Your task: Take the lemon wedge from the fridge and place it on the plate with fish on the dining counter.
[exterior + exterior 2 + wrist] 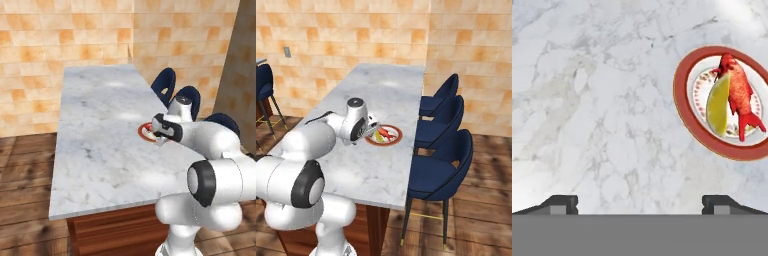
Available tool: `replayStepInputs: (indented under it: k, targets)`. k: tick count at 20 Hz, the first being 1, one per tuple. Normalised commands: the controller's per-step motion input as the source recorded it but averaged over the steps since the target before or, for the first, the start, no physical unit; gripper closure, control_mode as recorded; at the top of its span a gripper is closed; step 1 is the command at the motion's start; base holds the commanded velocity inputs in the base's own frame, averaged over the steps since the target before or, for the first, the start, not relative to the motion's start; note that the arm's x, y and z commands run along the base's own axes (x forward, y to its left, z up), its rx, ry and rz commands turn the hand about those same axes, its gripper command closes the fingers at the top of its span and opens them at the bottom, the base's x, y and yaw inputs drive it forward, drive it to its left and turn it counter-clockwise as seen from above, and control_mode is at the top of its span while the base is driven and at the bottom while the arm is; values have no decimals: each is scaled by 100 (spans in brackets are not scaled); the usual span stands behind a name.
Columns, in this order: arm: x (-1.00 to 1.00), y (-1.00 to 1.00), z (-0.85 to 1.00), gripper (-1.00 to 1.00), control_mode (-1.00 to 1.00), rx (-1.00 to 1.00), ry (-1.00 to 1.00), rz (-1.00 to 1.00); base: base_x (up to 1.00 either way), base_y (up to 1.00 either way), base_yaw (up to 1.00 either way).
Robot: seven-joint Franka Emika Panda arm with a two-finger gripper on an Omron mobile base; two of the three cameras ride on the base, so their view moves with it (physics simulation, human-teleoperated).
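- Marble filled most of what I watched from the remote desk: the dining counter (100,145) ran long and pale on its brown wooden base, backed by an orange tiled wall (65,35).
- Blue chairs (441,165) stood in a row along the counter's right side, tucked close to its edge.
- My white arm (316,145) reached over the marble from the base, its hand hanging above the plate and partly masking it in both base views.
- Near the chair-side edge of the counter sat the plate (684,107), red-rimmed and pale-centred.
- On it lay the red fish (739,95), stretched across the middle.
- Against the fish rested the lemon wedge (718,107), yellow and small, inside the rim and touching the fish's flank; I judged the delivery done.
- At the bottom of the hand view, the gripper (639,204) stood released, its two dark fingertips (559,204) spread wide with nothing but bare marble between them.
- As I read it, the risk lay in the retreat: the hand hung low and close to the plate, so a sideways swing could clip the rim and slide the plate toward the nearby edge, or tip the wedge off the fish and onto the marble.
- I judged a straight lift clear of the plate the safer exit, before any turn of the arm or drive of the base.
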Motion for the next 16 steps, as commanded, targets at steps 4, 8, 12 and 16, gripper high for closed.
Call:
replayStepInputs:
  k: [4,8,12,16]
  targets:
    - [-100,9,37,-100,-100,0,-20,-11,0,0,0]
    - [-100,0,88,-100,-100,0,-69,-3,0,0,0]
    - [-100,-1,96,-100,-100,4,-83,-4,0,0,0]
    - [-84,-28,70,-100,-100,13,-84,-11,0,0,0]
